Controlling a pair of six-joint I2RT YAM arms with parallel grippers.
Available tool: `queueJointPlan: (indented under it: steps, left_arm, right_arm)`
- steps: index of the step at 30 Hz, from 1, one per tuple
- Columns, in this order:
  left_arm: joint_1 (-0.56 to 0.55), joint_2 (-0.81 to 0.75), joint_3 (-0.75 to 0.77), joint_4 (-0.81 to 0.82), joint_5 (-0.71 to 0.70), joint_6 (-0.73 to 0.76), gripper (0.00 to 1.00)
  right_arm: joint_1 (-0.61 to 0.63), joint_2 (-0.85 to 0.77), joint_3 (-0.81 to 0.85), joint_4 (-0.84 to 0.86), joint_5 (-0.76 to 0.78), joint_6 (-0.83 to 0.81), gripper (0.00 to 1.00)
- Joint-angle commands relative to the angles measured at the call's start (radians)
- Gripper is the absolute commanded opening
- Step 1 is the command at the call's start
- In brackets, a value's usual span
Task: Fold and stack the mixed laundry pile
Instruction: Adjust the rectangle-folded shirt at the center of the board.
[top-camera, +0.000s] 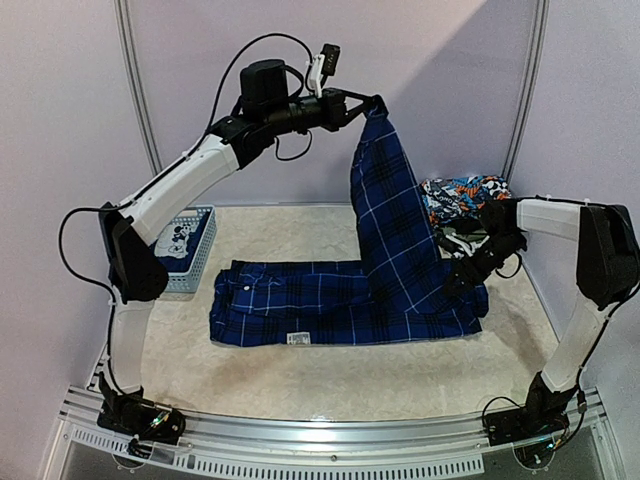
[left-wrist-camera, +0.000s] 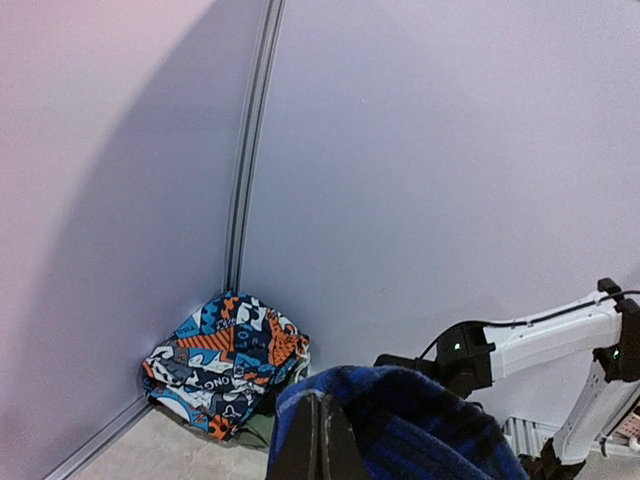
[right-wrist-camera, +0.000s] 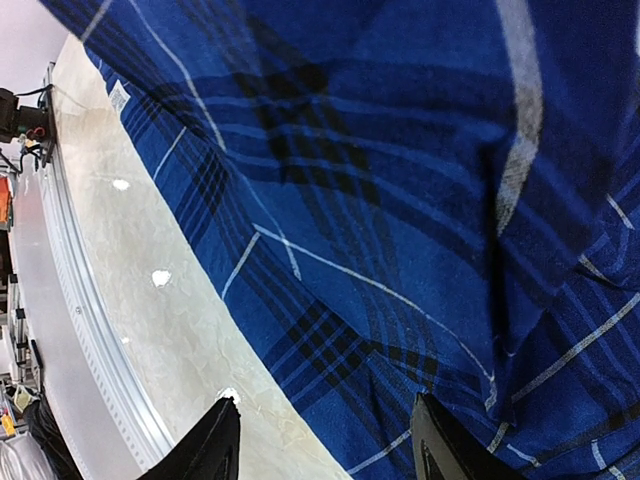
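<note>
The plaid shirt (top-camera: 340, 300) lies spread across the middle of the tabletop (top-camera: 330, 375). Its body is flat, and one long part is hoisted high toward the back edge. The left gripper (top-camera: 372, 104) has that part, jaws clamped tight on a bunched fold of cloth, and we can see the fabric heaped over its fingers (left-wrist-camera: 310, 440) in the wrist view.

Down at the shirt's right end, the right gripper (top-camera: 462, 275) sits low with its jaws about half spread and holding nothing. The hem and a strip of bare tabletop show between them. We can't quite tell from here whether its tips touch the cloth.

We read this as a fold in mid-air. To do it well, we'd want the right gripper pinning or pinching that hem first, so the body doesn't drag. The left can then carry the raised part over in one smooth arc, with the cloth taut and its edge lined up with the flat half, and let go only once it lies down.

Further out, a patterned garment (top-camera: 465, 197) waits in the far right corner, and a basket (top-camera: 200, 255) stands at the left edge.
</note>
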Motion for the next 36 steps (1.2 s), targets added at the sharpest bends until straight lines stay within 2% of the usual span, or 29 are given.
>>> queueJointPlan:
  steps: [1,4,7,10,14,17,20,25,27,29,35,36]
  left_arm:
    - [-0.009,0.051,0.089,0.090,0.021,-0.091,0.00]
    - [-0.010,0.053,0.066,0.093,0.073,-0.127,0.00]
    - [-0.017,0.008,-0.059,0.108,0.138,-0.143,0.00]
    - [-0.018,-0.086,-0.232,0.096,0.209,-0.080,0.00]
    - [-0.020,-0.175,-0.367,0.007,0.430,-0.027,0.00]
    - [-0.045,-0.218,-0.465,-0.037,0.513,-0.015,0.00]
    - [-0.079,-0.230,-0.511,-0.128,0.566,0.034,0.00]
    - [-0.125,-0.256,-0.579,-0.158,0.681,-0.008,0.00]
    - [-0.146,-0.278,-0.593,-0.239,0.704,0.037,0.00]
    - [-0.164,-0.295,-0.594,-0.388,0.707,0.133,0.00]
    - [-0.197,-0.299,-0.554,-1.023,0.544,0.548,0.00]
    - [-0.202,-0.302,-0.551,-1.098,0.511,0.579,0.00]
  right_arm:
    - [0.004,0.013,-0.003,-0.004,-0.025,-0.006,0.58]
    - [0.004,0.008,-0.011,-0.016,-0.038,-0.016,0.58]
    - [0.002,-0.009,-0.017,-0.038,-0.048,-0.037,0.58]
    - [0.001,-0.044,-0.004,-0.080,-0.052,-0.075,0.58]
    - [-0.002,-0.100,0.003,-0.094,-0.012,-0.112,0.58]
    - [-0.007,-0.122,0.005,-0.093,0.009,-0.139,0.59]
    - [-0.009,-0.112,0.022,-0.096,0.016,-0.151,0.59]
    - [-0.024,-0.085,0.049,-0.104,0.016,-0.141,0.59]
    - [-0.025,-0.088,0.047,-0.099,0.019,-0.140,0.59]
    - [-0.026,-0.089,0.041,-0.094,0.019,-0.137,0.59]
    - [-0.027,-0.077,0.028,-0.077,0.012,-0.124,0.59]
    - [-0.027,-0.075,0.028,-0.074,0.012,-0.123,0.59]
